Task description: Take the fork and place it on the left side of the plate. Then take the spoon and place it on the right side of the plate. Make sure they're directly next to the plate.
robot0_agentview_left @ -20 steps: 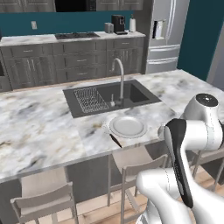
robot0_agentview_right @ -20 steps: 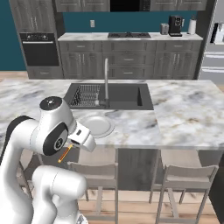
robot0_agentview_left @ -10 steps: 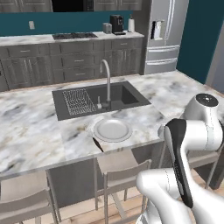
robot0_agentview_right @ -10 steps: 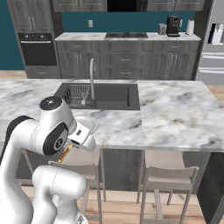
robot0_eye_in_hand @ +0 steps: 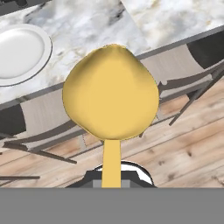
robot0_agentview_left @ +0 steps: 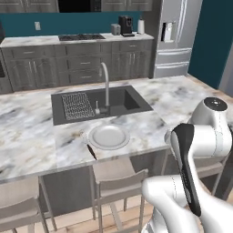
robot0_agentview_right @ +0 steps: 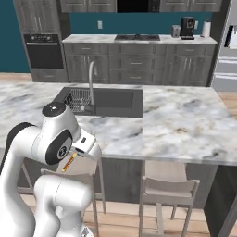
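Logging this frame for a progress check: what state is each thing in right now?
spoon: held in the shut gripper, off the counter, above the stools.
fork: lying on the counter at the plate's left edge.
plate: on the counter before the sink, nothing on it.
sink: dish rack inside, no water seen running.

The spoon (robot0_eye_in_hand: 110, 94), golden bowl up close, is clamped by its handle, with the plate (robot0_eye_in_hand: 17, 54) on the marble tabletop (robot0_eye_in_hand: 87, 24) beyond.

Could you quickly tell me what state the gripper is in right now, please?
Gripper: closed, holding the spoon by its handle, the golden bowl pointing away from the hand.
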